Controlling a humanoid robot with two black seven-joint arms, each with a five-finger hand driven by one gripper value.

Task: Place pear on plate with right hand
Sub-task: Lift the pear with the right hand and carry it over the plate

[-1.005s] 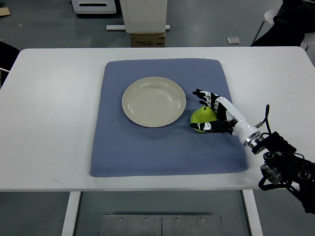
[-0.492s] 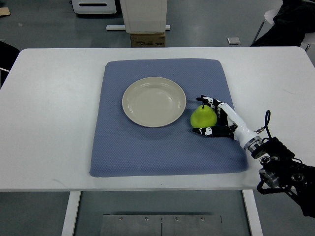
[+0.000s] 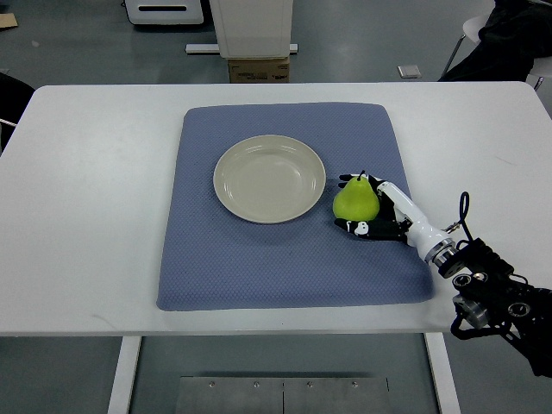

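A white surface point(image 3: 95, 190) carried a blue woven mat point(image 3: 259, 267). The right robot hand point(image 3: 373, 211) gripped the smooth green pear point(image 3: 355, 200), probably firm but slippery, best held around its belly; the round cream plate point(image 3: 269, 178) lay just left.

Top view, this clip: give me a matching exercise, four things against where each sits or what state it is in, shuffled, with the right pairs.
Things:
1. pear
2. plate
3. blue mat
4. right hand

States:
A. spread flat on the white table
B. bare, lying on the mat's middle
C. wrapped around the fruit
D. upright on the mat, just right of the plate

Pairs: 1-D, 2-B, 3-A, 4-C
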